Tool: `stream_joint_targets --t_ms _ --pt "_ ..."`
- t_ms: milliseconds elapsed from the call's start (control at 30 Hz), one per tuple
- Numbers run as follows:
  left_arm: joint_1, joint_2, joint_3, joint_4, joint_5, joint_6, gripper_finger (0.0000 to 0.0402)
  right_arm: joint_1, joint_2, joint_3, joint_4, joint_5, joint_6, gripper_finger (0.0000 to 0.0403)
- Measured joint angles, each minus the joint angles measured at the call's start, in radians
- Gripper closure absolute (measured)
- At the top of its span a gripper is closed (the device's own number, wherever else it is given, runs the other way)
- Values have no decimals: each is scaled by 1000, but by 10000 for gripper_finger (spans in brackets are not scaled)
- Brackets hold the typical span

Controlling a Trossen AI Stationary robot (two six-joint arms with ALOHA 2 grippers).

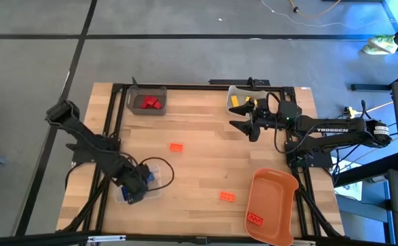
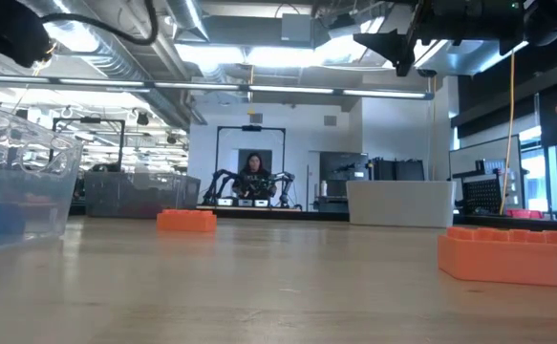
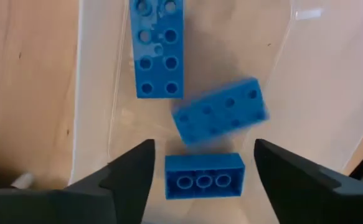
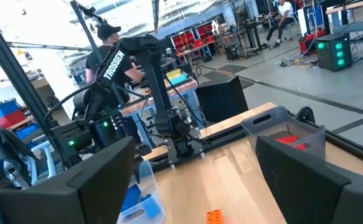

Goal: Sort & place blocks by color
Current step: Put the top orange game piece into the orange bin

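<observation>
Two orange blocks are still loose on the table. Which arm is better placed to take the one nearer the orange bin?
Probably right: the right gripper, fingers open, shares that orange block's side with the orange bin.

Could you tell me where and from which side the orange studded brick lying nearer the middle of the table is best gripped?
Judging by the high view, the orange studded plastic brick lies flat and alone on the bare wooden table, studs up. Come straight down from above and close the fingers across its two long side faces, its narrower span. The open left gripper seems the nearer one.
</observation>
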Motion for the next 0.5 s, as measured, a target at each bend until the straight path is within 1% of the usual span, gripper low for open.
stream_joint_targets --t_ms 133,200,300,400,500 --pt "45 -21 0 -1 38 69 120 0 0 0 0 0 0 68" --pt "62 -60 3 2 40 105 117 0 0 0 0 0 1 68" --pt "99 -141 19 35 33 205 116 0 0 0 0 0 2 68" --pt "160 -234 49 46 -45 338 116 0 0 0 0 -1 -1 68" --pt "252 -297 81 55 -183 503 116 0 0 0 0 -1 0 68"
